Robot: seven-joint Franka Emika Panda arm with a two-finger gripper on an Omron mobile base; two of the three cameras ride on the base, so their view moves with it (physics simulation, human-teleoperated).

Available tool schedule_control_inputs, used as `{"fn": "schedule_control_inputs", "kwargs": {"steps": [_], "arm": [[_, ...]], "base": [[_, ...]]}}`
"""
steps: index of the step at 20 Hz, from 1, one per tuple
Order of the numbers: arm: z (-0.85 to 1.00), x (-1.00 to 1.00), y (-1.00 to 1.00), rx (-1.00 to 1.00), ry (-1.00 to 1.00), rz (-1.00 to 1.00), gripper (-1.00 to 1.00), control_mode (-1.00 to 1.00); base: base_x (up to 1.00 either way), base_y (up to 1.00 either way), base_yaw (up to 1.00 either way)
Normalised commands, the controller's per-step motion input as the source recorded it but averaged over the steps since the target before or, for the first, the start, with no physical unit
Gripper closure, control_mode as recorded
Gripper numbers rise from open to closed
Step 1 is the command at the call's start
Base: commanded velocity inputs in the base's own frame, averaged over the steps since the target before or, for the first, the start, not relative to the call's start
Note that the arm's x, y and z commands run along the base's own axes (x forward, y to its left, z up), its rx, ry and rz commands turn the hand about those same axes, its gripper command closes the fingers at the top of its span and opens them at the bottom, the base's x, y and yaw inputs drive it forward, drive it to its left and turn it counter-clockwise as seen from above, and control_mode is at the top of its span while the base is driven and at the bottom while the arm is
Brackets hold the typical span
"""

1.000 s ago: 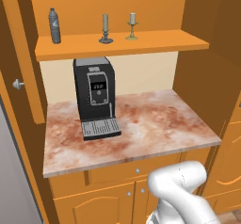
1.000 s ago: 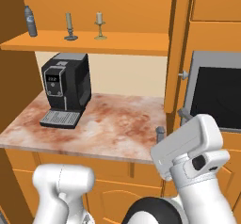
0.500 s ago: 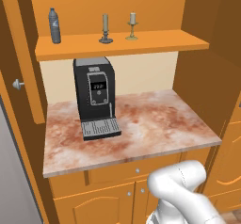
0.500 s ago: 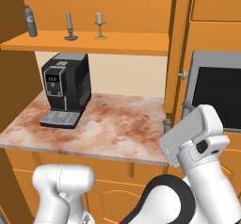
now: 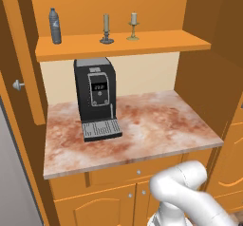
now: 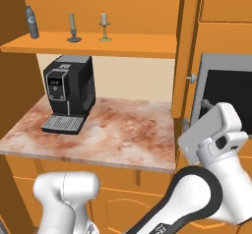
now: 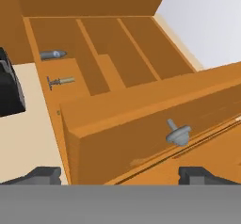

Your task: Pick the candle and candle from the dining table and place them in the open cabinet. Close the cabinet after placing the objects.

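Both candles stand on the shelf of the open cabinet (image 5: 142,43): the olive candle (image 5: 106,28) (image 6: 73,27) on a dark round base, and to its right the pale candle (image 5: 133,25) (image 6: 104,26) on a brass holder. My gripper (image 7: 120,175) is open with nothing between its wide-apart fingertips. It faces the edge of the cabinet's right door (image 7: 141,124) (image 6: 187,56), close to the door's silver knob (image 7: 177,133) (image 6: 192,78). One candle (image 7: 61,81) shows sideways in the rolled hand view. The dining table is out of view.
A grey-blue bottle (image 5: 55,25) (image 6: 32,21) (image 7: 52,54) stands left of the candles. A black coffee machine (image 5: 97,101) (image 6: 68,93) sits on the marbled counter (image 5: 156,130) below the shelf. The left door (image 5: 21,59) stands open with its knob (image 5: 18,84). A dark oven front (image 6: 229,95) is at the right.
In the right base view my hand has moved a little up and to the right, beside the right door. The candles, the bottle and the doors have not moved.
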Motion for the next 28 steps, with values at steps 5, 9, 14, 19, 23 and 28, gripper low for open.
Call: {"fn": "schedule_control_inputs", "kwargs": {"steps": [5,9,14,19,23,28], "arm": [[-0.01,0.43,-0.12,-0.05,0.00,0.06,-1.00,-1.00],[0.00,0.33,-0.01,-0.06,0.00,0.07,-1.00,-1.00],[0.15,0.07,0.14,-0.10,0.00,0.00,-1.00,-1.00],[0.34,0.00,0.48,-0.17,0.00,-0.03,-1.00,-1.00],[0.26,0.00,0.62,-0.17,0.00,-0.04,-1.00,-1.00],[0.19,0.03,0.66,-0.17,0.00,-0.05,-1.00,-1.00]], "base": [[0.00,0.00,0.00],[0.00,0.00,0.00],[0.00,0.00,0.00],[0.00,0.00,0.00],[0.00,0.00,0.00],[0.00,0.00,0.00]]}}
